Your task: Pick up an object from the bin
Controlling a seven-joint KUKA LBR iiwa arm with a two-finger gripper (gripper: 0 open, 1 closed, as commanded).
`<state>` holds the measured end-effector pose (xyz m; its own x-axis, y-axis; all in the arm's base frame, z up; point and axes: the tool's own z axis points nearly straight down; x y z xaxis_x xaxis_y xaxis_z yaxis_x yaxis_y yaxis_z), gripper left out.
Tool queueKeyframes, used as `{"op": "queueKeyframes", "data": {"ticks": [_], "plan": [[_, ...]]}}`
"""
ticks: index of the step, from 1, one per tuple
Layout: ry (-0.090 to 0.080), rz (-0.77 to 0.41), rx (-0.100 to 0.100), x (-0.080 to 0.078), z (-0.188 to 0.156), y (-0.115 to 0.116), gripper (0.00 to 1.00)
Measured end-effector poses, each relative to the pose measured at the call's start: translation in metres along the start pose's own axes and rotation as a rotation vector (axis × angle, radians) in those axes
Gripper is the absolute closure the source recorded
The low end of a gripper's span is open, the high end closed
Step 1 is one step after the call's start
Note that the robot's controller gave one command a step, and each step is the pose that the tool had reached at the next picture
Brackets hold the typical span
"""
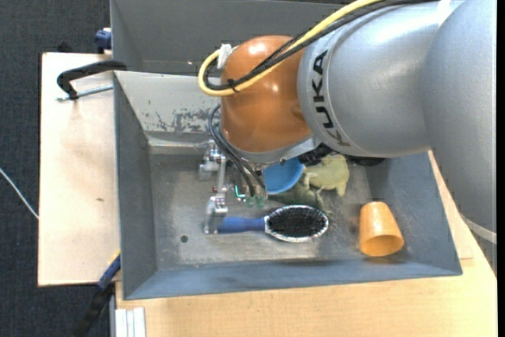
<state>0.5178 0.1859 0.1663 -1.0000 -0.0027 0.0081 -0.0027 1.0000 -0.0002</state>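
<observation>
One blue-handled hairbrush (276,223) lies along the near floor of the bin (170,249), its handle end under the gripper (214,187), jaws apart. Centring across that thin handle before closing looks surest, clear of the blue bowl (282,176).

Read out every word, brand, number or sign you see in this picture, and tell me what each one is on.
"KUKA": on the silver arm, letters running sideways next to its orange cover.
Nothing readable on the hairbrush, the orange cup, the blue bowl or the bin; the marks on its back wall are scuffs, not letters.
</observation>
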Motion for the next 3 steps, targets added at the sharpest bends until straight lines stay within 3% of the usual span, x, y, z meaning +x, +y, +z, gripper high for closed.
{"op": "queueKeyframes", "data": {"ticks": [1,2,3], "plan": [[-0.014,-0.025,-0.003,-0.008,0.095,-0.059,0.00],[-0.018,-0.025,-0.004,-0.010,0.092,-0.058,1.00],[-0.019,-0.047,-0.004,0.001,-0.049,-0.045,1.00]]}}
